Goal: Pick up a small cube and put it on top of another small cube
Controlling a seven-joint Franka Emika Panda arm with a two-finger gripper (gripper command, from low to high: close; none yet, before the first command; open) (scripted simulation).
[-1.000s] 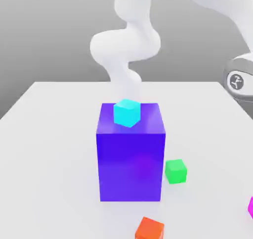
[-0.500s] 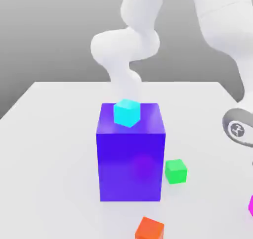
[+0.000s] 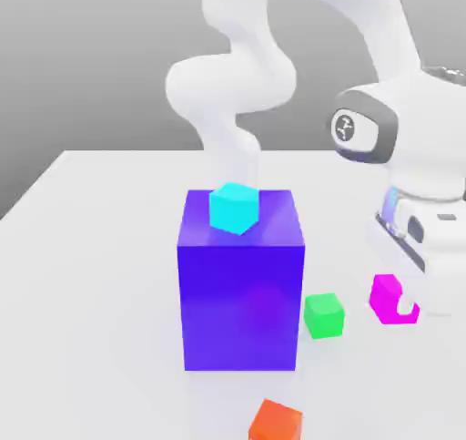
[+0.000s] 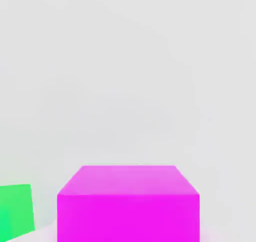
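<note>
exterior view shows the gripper (image 3: 406, 303) closed on the magenta cube (image 3: 386, 298), pinching it between its fingers.

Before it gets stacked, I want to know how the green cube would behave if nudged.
The green cube looks rigid, so it should keep its shape. Its flat faces suggest sliding rather than rolling, and its squat form makes tipping seem unlikely.
</note>
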